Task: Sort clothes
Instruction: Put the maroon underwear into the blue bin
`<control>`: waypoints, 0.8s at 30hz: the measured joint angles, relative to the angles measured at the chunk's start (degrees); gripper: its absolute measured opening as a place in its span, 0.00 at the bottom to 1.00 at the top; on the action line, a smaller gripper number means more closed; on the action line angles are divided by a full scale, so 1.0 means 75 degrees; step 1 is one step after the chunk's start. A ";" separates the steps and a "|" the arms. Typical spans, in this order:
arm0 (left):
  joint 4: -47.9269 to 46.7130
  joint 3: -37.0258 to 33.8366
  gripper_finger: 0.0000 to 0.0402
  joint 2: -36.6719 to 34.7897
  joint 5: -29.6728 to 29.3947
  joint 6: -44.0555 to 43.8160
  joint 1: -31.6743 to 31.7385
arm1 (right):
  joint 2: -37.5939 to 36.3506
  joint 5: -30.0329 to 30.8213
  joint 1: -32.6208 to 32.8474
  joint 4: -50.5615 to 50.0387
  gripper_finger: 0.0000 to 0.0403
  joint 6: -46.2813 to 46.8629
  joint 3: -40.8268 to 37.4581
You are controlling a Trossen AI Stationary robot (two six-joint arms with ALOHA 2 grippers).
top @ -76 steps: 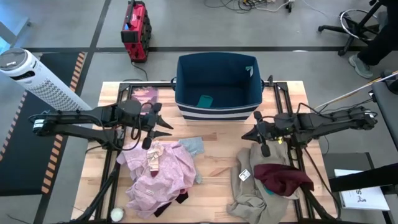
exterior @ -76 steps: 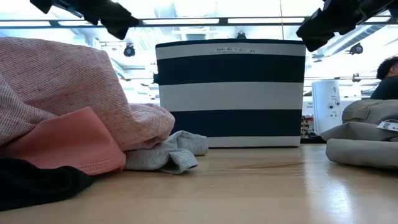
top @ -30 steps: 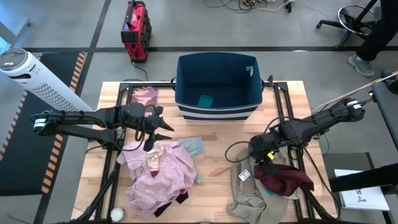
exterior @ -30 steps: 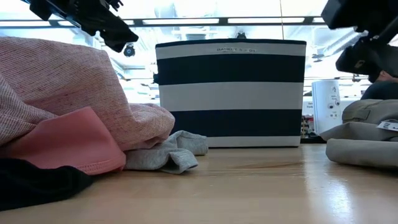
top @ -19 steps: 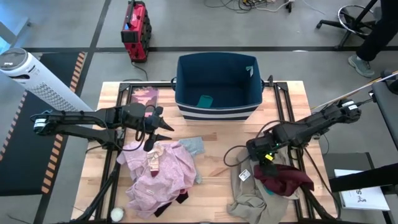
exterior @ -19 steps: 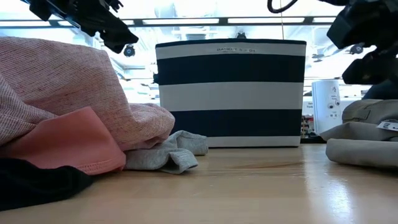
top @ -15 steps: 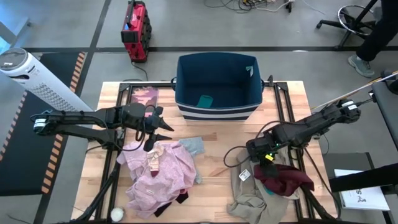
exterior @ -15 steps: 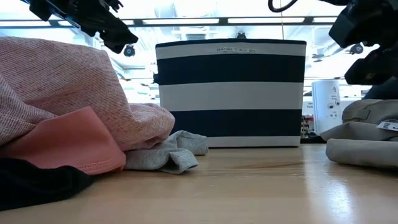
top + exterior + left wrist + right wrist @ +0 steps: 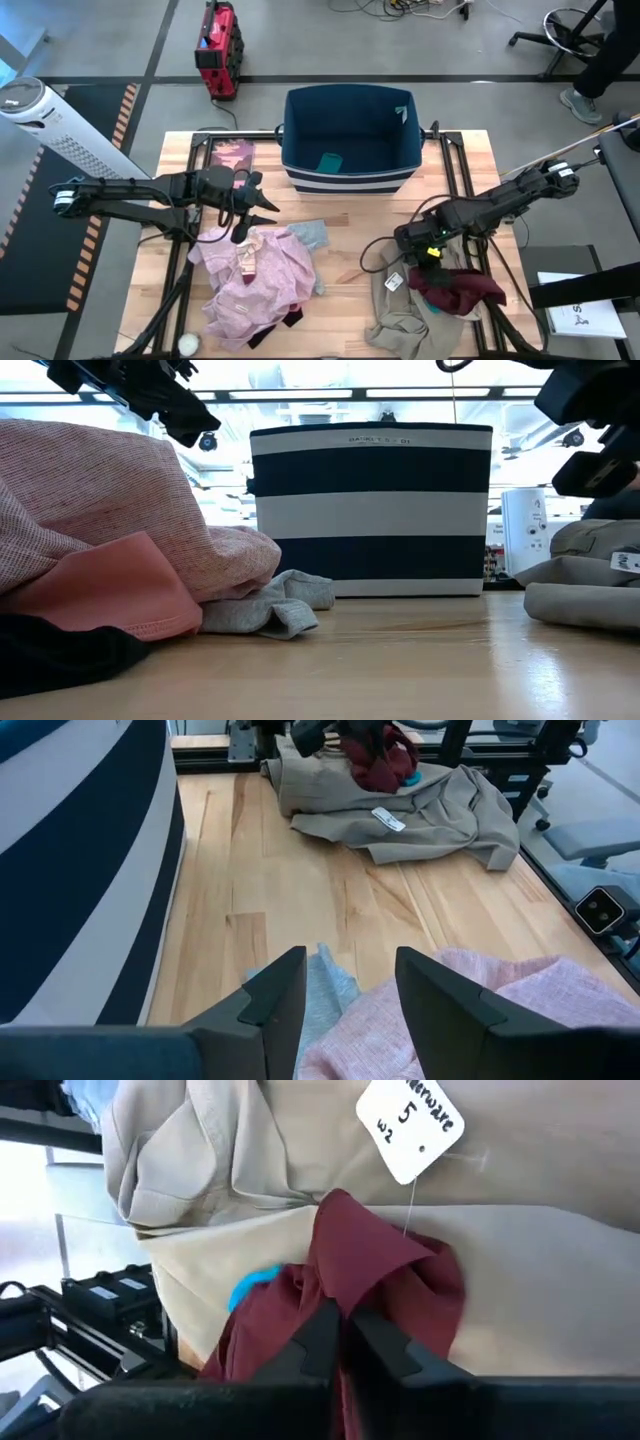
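Maroon garment (image 9: 455, 285) lies on top of the khaki-beige garment (image 9: 400, 312) at the right front of the wooden surface (image 9: 350, 255). Right claw (image 9: 428, 256) sits low at the rear edge of that pile; in the right wrist view its two fingers (image 9: 322, 1342) are drawn together with the maroon cloth directly against their tips, so the claw appears clamped on a fold of it. A patch of teal fabric (image 9: 254, 1290) shows beside the maroon piece, and a white paper tag (image 9: 410, 1125) with handwriting lies on the khaki-beige cloth just beyond.

Left claw (image 9: 262, 206) hangs above the left half of the surface, over the rear edge of the pale pink shirt (image 9: 262, 283). Its fingers (image 9: 272, 997) stand apart with nothing between them. The light blue-grey piece (image 9: 311, 235) lies just beside the shirt, between it and the bin. A black piece (image 9: 288, 320) shows under the shirt's front edge; in the low view a pink piece (image 9: 110, 590) rests against the shirt.

Navy blue bin with white stripes (image 9: 350, 138) stands at the rear centre of the surface, with a teal item (image 9: 329, 162) on its floor. A dark pink-printed book (image 9: 232, 153) lies flat at the rear left corner.
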 joint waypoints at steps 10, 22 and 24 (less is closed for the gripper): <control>0.0009 0.0000 0.38 0.0009 0.0000 0.0000 0.0000 | 0.0001 0.0269 0.0000 -0.0088 0.00 -0.0093 0.1230; 0.0012 0.0000 0.34 0.0012 0.0000 0.0061 0.0000 | 0.0010 0.2421 -0.0003 -0.0570 0.00 -0.1156 0.3664; 0.0012 -0.0001 0.34 0.0012 0.0000 0.0061 0.0000 | 0.0044 0.2953 0.0000 -0.0572 0.00 -0.1282 0.4010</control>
